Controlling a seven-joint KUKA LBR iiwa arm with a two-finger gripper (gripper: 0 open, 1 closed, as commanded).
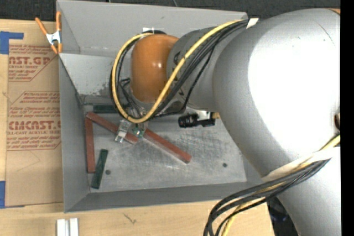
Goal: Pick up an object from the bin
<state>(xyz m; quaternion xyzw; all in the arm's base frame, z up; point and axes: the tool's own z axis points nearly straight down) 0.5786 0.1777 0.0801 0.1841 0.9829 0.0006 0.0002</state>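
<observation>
Gripper (128,134) sits low on the long reddish-brown stick (166,147) lying diagonally mid-floor in the grey bin (71,135), clamped or released can't tell; second brown stick (89,143) and dark green stick (99,168) lie left, small black piece (196,120) right.

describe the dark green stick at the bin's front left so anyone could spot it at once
Start at the left wall of the grey bin and follow it down to the front left corner. There, just right of a reddish-brown stick that runs along that wall, lies the dark green stick. It is shorter than the brown sticks nearby and dark green instead.
</observation>
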